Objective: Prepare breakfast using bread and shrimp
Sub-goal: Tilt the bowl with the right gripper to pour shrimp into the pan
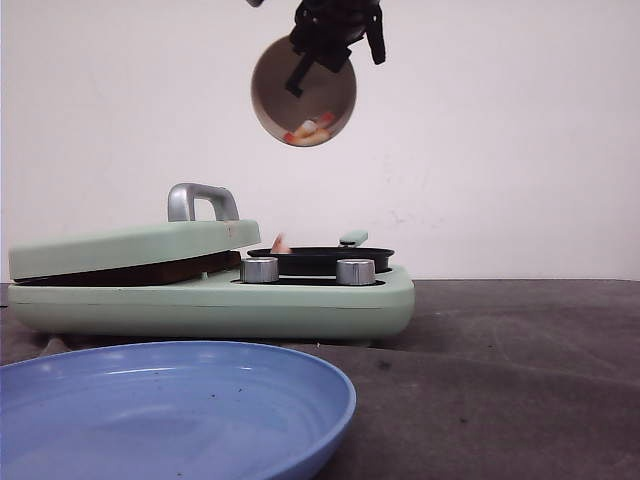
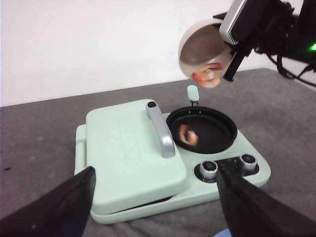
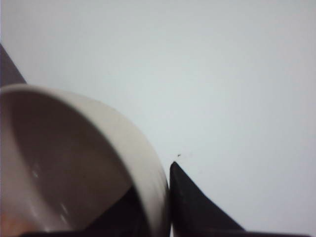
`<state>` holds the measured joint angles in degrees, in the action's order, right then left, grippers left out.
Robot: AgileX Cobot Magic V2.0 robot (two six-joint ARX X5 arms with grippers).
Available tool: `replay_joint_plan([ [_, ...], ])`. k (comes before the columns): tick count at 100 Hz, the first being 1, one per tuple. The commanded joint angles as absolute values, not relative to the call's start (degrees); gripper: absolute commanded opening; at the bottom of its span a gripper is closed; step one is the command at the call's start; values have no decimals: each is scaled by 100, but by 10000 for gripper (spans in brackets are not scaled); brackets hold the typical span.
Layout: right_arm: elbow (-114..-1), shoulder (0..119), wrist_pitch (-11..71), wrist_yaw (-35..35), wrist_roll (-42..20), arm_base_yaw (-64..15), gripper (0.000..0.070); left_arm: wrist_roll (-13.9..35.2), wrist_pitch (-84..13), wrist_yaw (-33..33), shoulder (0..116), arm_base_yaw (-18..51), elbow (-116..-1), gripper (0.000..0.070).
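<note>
- Above the table in the front view, the right gripper [image 1: 322,45] clamps the rim of a beige bowl [image 1: 303,93], tipped on its side with its mouth toward the camera; shrimp [image 1: 308,129] lie at its low edge. Below stands a green cooker [image 1: 210,285] with its lid [image 1: 135,247] shut and a black pan [image 1: 320,259] behind two knobs [image 1: 260,269]; a pinkish piece shows at the pan's rim. A blue plate [image 1: 170,405] lies nearest. No bread shows.
- In the left wrist view, the left gripper [image 2: 155,197] is spread wide, grasping nothing, its fingers [image 2: 54,210] well apart. One blurred shrimp [image 2: 188,135] is over the pan [image 2: 201,130]; more sit in the tilted bowl [image 2: 202,54].
- In the right wrist view, one dark finger [image 3: 195,210] lies outside the bowl wall [image 3: 133,143], another inside.
</note>
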<state>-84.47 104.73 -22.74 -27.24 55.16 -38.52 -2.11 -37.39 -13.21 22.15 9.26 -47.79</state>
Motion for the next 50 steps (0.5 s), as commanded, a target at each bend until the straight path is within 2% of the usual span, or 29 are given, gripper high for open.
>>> replay_joint_plan([
  [1, -8530, 10567, -2482, -2762, 5756, -3848, 0, -309, -3688, -1297, 2235, 928, -4825, 416],
  [25, -8530, 10608, -2869, -2757, 6139, -3789, 0, -381, -3684, -1319, 2235, 930, -4825, 416],
  [50, -8530, 10608, -2744, -3037, 5531, -3785, 0, -381, -3684, -1334, 2235, 930, -4825, 416],
])
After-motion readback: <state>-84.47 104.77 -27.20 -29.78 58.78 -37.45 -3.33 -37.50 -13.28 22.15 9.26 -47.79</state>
